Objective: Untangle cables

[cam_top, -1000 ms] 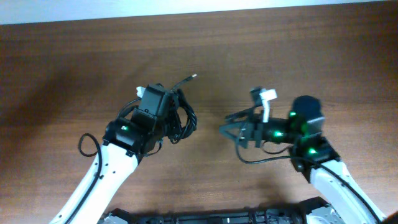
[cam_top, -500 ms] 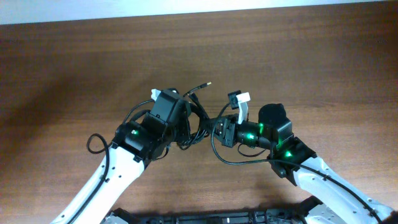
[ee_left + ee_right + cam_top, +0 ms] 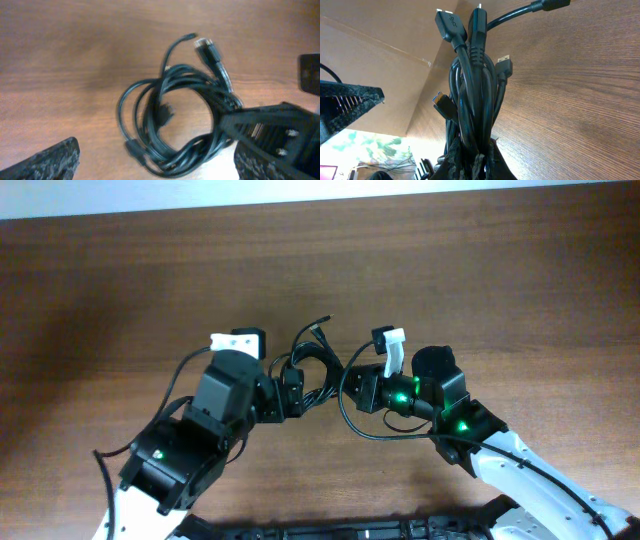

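The cables [image 3: 312, 364] are one black bunch of loose loops near the middle of the table [image 3: 480, 270], between my two grippers. From my left wrist the cables [image 3: 170, 125] show as a rough coil held up above the wood, with a plug [image 3: 207, 47] and a thinner end [image 3: 190, 36] sticking out on the far side. From my right wrist they stand up as a tight bundle [image 3: 472, 100], several strands side by side, with plugs [image 3: 447, 22] fanning out at the top.

My right gripper [image 3: 352, 387] is clamped on one side of the bunch. Its own camera shows the strands pinched between the jaws [image 3: 470, 156], with no gap beside them.

My left gripper [image 3: 288, 388] sits at the opposite side of the bunch with its jaws spread wide. In its view the two pads [image 3: 52, 160] are at the bottom corners, the coil lies in the space between them [image 3: 155, 152], and neither pad presses on a strand. My right gripper's black body [image 3: 280, 132] reaches into that view from the right, touching the coil's edge.
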{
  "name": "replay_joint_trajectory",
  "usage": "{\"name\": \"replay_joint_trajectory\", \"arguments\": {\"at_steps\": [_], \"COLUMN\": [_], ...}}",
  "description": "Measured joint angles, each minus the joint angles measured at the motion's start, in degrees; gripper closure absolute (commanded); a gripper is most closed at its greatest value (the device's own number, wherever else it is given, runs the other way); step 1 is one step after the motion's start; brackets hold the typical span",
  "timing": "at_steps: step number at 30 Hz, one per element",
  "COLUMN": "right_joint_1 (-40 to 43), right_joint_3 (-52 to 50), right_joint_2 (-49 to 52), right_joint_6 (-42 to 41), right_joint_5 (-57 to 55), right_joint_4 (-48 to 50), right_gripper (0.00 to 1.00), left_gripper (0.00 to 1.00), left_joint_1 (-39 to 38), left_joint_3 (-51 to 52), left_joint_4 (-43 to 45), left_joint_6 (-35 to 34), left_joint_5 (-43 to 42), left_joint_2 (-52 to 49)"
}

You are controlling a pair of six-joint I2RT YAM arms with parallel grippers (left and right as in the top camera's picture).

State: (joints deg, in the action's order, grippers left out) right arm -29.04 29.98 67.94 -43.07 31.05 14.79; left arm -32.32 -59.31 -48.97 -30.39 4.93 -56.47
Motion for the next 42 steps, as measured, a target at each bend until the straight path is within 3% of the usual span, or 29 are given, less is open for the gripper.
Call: {"name": "replay_joint_trajectory", "arguments": {"at_steps": [3,6,7,14,25,28,29,30,32,35,37,39,41,42], "right_joint_1": [0.5,5.3,7.7,10.9,10.9,10.9,10.9,10.9,11.4,11.6,11.4,11.3,11.3,11.3], "right_joint_3": [-0.1,-0.2,-0.2,-0.2,-0.2,-0.2,-0.2,-0.2,-0.2,-0.2,-0.2,-0.2,-0.2,-0.2], "right_joint_2": [0.0,0.1,0.1,0.2,0.2,0.2,0.2,0.2,0.3,0.3,0.2,0.2,0.3,0.2], "right_joint_6": [0.0,0.0,0.0,4.7,11.8,12.0,12.0,12.0,12.0,12.2,12.5,12.4,12.6,12.6], "right_joint_5": [1.6,10.9,14.7,32.6,37.8,38.4,38.4,38.4,38.2,38.0,39.4,39.2,36.9,34.8], "right_joint_4": [2.1,8.3,9.5,9.7,9.5,9.7,9.7,9.6,9.7,10.1,10.1,9.8,8.5,7.0], "right_gripper": [0.96,0.96,0.96,0.96,0.96,0.96,0.96,0.96,0.95,0.65,0.33,0.23,0.23,0.28], "left_gripper": [0.00,0.27,0.30,0.28,0.44,0.69,0.90,1.00,1.00,1.00,1.00,1.00,1.00,1.00], "left_joint_1": [4.3,6.9,7.0,7.1,7.2,7.2,7.2,7.1,7.1,7.1,7.1,7.2,7.8,8.3], "left_joint_3": [-0.1,-0.1,-0.1,-0.1,-0.2,-0.2,-0.2,-0.2,-0.2,-0.2,-0.2,-0.2,-0.2,-0.2], "left_joint_4": [-3.1,-3.1,-2.8,8.3,1.9,1.5,1.6,1.6,2.1,4.5,5.8,6.0,5.9,5.9], "left_joint_6": [0.0,0.3,0.9,10.4,25.9,27.4,27.7,28.4,29.7,30.2,30.1,27.8,21.8,18.7], "left_joint_5": [-1.5,-5.1,-6.0,-15.1,-22.1,-23.6,-24.5,-25.7,-26.8,-26.8,-26.5,-25.0,-19.5,-16.6], "left_joint_2": [-0.2,-1.7,-2.0,-2.8,-2.7,-3.1,-3.7,-4.8,-6.3,-6.9,-6.9,-7.0,-7.0,-7.1]}}
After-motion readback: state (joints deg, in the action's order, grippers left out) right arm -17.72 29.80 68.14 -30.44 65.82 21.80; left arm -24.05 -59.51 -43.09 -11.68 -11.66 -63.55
